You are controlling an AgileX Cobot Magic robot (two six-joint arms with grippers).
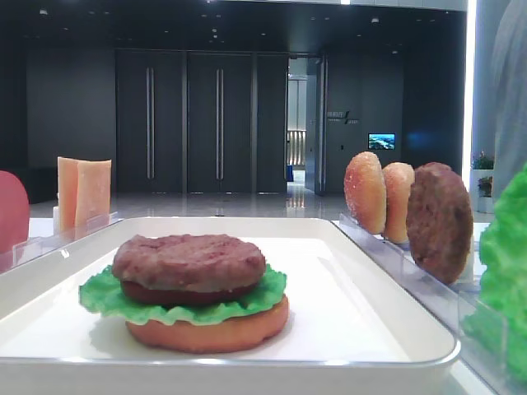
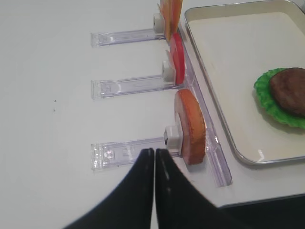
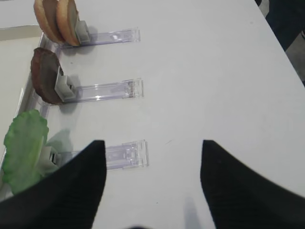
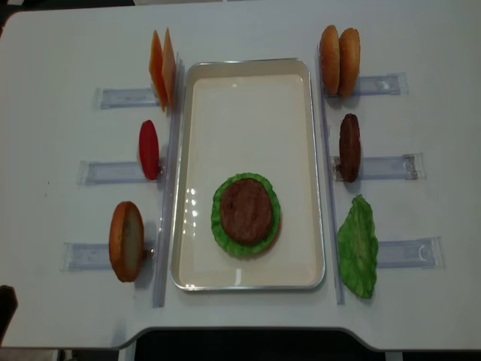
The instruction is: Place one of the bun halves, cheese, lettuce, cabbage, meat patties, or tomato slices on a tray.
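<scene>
On the white tray (image 4: 248,90) lies a stack: a bun half (image 1: 206,329), lettuce (image 4: 222,229) and a meat patty (image 4: 246,209) on top. Left of the tray, cheese (image 4: 161,68), a tomato slice (image 4: 149,149) and a bun half (image 2: 190,126) stand on edge in racks. On the right stand two bun halves (image 3: 57,19), a patty (image 3: 45,76) and a lettuce leaf (image 3: 24,148). My left gripper (image 2: 155,151) is shut and empty, just left of the bun half. My right gripper (image 3: 152,143) is open over bare table, right of the lettuce.
Clear plastic rack strips (image 4: 398,252) run outward from each food piece on both sides of the tray. The white table's front edge (image 4: 240,331) lies close in front of the tray. A dark hall with doors fills the background in the high exterior view.
</scene>
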